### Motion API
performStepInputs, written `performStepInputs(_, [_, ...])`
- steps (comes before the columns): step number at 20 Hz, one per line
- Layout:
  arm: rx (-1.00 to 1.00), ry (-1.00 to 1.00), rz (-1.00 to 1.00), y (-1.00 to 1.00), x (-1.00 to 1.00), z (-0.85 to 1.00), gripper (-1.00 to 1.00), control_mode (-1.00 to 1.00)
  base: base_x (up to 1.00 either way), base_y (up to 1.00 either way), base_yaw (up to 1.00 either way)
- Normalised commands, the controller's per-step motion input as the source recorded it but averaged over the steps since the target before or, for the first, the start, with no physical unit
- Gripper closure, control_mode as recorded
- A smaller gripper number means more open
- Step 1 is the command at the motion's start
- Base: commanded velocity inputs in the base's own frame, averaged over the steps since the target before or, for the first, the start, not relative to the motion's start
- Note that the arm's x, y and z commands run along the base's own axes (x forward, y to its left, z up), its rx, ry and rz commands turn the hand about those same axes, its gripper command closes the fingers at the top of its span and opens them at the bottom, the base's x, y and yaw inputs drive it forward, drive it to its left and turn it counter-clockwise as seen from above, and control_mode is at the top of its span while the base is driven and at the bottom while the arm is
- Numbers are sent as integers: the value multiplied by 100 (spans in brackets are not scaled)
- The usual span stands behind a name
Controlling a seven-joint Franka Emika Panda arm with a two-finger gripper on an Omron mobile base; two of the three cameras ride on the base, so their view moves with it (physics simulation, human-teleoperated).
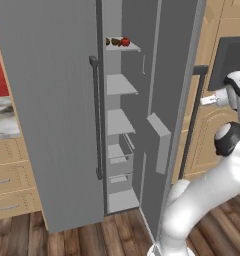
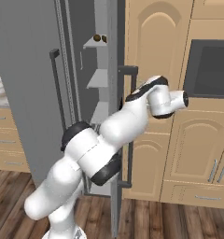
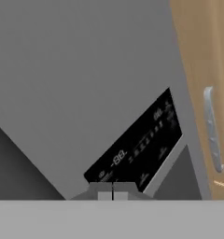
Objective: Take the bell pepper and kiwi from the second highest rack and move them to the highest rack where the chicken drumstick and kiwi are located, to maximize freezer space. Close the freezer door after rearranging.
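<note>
Gripper [image 3: 113, 195] sat clenched with nothing between its tips, which met side by side just before a dark control panel [image 3: 137, 144] set in a grey door face, a wooden cabinet with a metal pull [image 3: 213, 128] at the right. Freezer door [image 1: 47, 115] stood shut at the left, its long dark bar handle [image 1: 97, 117] toward the gap. Inside, the highest rack [image 1: 123, 47] carried the bell pepper [image 1: 125, 41] beside dark kiwis [image 1: 115, 42]. Below it, the second highest rack [image 1: 120, 85] lay bare. Drumstick could not be made out.
</note>
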Motion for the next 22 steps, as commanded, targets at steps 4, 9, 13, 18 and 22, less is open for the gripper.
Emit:
performStepInputs(4, [0,-18,6,99,-39,1,100,-100,0,0,0])
performStepInputs(9, [0,-22,1,100,-60,21,100,-100,0,0,0])
performStepInputs(13, [0,-22,0,100,-73,37,100,-100,0,0,0])
performStepInputs(18, [0,-14,-7,100,-66,29,100,-100,0,0,0])
performStepInputs(22, [0,-2,-17,96,-16,20,100,-100,0,0,0])
